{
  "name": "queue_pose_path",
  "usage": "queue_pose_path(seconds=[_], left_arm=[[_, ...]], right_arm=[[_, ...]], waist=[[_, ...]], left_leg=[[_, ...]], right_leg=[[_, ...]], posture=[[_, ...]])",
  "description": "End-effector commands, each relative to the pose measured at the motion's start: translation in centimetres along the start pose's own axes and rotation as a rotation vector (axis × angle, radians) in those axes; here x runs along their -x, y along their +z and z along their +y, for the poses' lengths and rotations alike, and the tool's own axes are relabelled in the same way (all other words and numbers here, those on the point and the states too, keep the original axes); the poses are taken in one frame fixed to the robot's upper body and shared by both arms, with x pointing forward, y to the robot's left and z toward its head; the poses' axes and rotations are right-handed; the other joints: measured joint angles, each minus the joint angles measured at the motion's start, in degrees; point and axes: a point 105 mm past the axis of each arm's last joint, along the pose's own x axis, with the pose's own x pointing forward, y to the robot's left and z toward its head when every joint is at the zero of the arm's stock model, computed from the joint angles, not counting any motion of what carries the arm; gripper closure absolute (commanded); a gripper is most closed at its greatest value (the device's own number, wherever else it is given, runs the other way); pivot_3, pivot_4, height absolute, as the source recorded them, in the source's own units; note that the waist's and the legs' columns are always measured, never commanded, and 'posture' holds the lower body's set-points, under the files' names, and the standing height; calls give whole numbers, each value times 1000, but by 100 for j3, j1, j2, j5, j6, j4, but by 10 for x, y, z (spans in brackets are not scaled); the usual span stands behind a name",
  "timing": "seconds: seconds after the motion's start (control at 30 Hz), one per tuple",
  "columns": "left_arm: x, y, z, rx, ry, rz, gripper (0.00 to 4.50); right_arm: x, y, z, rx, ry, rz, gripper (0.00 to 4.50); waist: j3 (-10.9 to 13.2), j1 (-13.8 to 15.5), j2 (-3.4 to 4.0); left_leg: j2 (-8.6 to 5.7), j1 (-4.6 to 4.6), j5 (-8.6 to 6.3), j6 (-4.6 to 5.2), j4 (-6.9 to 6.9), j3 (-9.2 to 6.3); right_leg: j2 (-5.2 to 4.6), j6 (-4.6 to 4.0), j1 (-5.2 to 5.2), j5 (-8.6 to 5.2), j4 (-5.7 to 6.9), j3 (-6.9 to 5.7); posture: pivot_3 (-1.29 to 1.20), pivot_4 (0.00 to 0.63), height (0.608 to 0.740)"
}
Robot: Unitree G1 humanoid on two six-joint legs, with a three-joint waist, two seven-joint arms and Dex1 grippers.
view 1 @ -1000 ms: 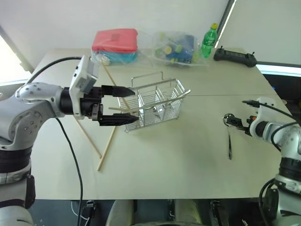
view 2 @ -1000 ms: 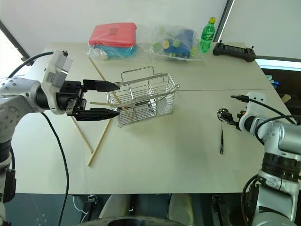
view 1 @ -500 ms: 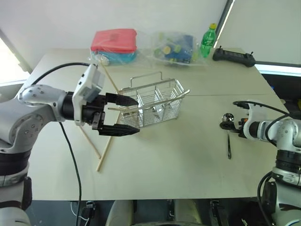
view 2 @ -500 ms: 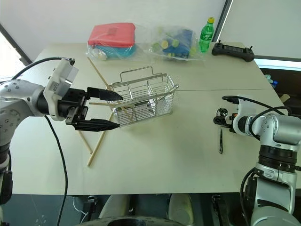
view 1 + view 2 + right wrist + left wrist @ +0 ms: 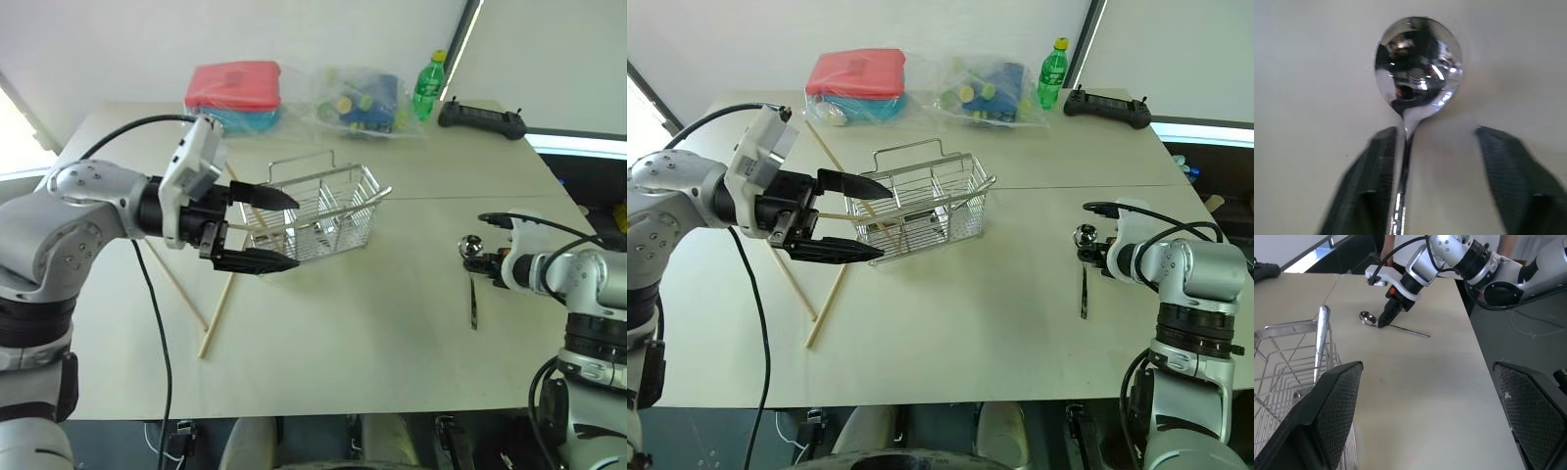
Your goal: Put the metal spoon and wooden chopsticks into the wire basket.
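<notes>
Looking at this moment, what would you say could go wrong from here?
The right gripper straddles the metal spoon at its thin neck, off-centre toward one jaw; the spoon lies flat on the table, so it may slip or pivot when lifted. The open left gripper hangs close beside the wire basket and could nudge it or the wooden chopsticks.

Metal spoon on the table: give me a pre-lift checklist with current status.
1. Metal spoon lies flat on the table: ok.
2. Right gripper straddles the spoon's neck, one finger on each side: ok.
3. Fingers fully clamped on the handle: not ok; a gap remains on one side.
4. Wire basket upright, top open: ok.
5. Left gripper out of the path into the basket: not ok; it hangs open beside the basket.
</notes>
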Motion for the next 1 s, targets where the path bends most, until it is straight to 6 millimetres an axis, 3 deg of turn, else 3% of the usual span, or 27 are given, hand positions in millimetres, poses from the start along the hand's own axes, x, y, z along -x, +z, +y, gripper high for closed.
queue_pose_path(seconds=[0.03, 0.07, 0.37, 0.5, 0.6, 0.7, 0.9, 1.0], left_arm=[[1, 9, 0, -49, -4, -4, 0], [1, 10, 1, -51, -3, -4, 0], [0, 11, 5, -58, 6, -9, 0], [4, 12, 9, -61, 39, -13, 0], [12, 13, 14, -62, 90, -19, 0], [20, 13, 18, -58, 147, -32, 0], [31, 17, 23, -62, 256, -71, 0], [37, 18, 24, -64, 304, -81, 0]], right_arm=[[-8, -22, 8, 8, 36, 91, 3943], [-8, -23, 9, 23, 38, 91, 4442], [-3, -20, 4, 91, 16, 43, 4484], [16, 21, 7, 166, 34, -192, 4484], [50, 71, 25, 182, 138, -471, 4484], [82, 103, 48, 179, 261, -664, 4484], [133, 138, 108, 195, 513, -925, 4484], [141, 146, 147, 156, 653, -977, 4484]], waist=[[0, 6, 0], [-2, 9, -4], [-4, 23, -6], [3, 22, 2], [27, 2, 36], [38, -16, 50], [34, 12, 34], [35, -4, 35]], left_leg=[[5, 0, 0, 0, 0, 0], [14, 0, 0, 0, 1, 0], [59, 0, -1, 0, -1, -3], [58, -3, -1, -1, 0, 1], [55, -5, -1, -1, 1, 16], [55, -3, 0, 0, -4, 32], [60, 9, 1, -1, -44, 29], [56, 6, 1, -3, -45, 37]], right_leg=[[5, 0, 0, 0, 0, 1], [13, 0, 0, 0, -2, 1], [61, -12, -4, 0, -9, 5], [60, -16, -3, 3, -18, 9], [61, -19, -15, 7, -20, 34], [64, -19, -28, 10, -15, 51], [72, -31, -30, 15, -21, 51], [67, -44, -36, 25, -22, 57]], posture=[[0, 150, 678], [0, 150, 678], [0, 150, 678], [0, 150, 678], [0, 150, 678], [0, 150, 678], [0, 150, 678], [0, 150, 678]])
